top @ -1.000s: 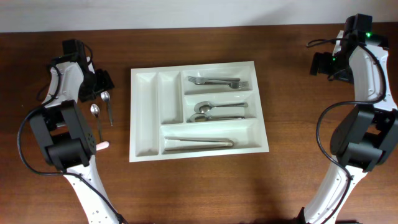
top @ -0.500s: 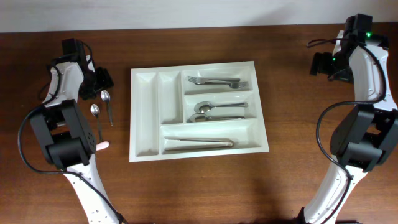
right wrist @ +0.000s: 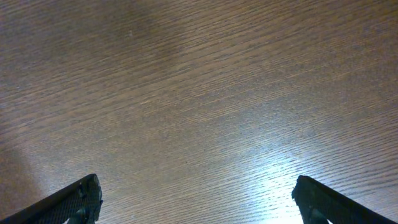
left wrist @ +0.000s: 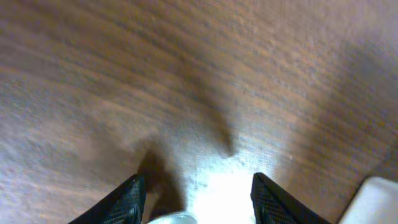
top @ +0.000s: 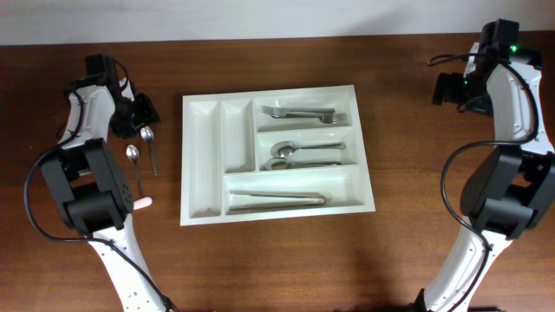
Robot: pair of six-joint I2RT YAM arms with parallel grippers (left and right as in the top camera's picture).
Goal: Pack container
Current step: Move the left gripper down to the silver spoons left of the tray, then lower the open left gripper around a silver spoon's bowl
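Overhead view: the left hand [top: 139, 115] hovers over the bowl of a loose spoon [top: 149, 139] on the desk [top: 277, 260]. A second loose spoon [top: 133, 156] lies just beside it, nearer the arm's base. Compared with a second ago, this hand has edged slightly toward the container and its fingers have drawn closer together, though they are not shut. The white container [top: 201, 156] lies to this hand's right, near but apart. Its three long compartments hold forks [top: 299, 113], spoons [top: 299, 154] and what look like knives [top: 277, 199]; the two narrow ones are empty. The right hand [top: 451, 89] sits well beyond the container's other side, unmoved.

Left wrist view: the left hand [left wrist: 198, 178] has its fingertips apart, with the loose spoon's shiny bowl at the bottom edge between them, nearer the left finger. This looks like a grasp beginning, but the spoon is not yet clearly held.

Right wrist view: the right hand [right wrist: 196, 180] is spread wide over bare desk and holds nothing.
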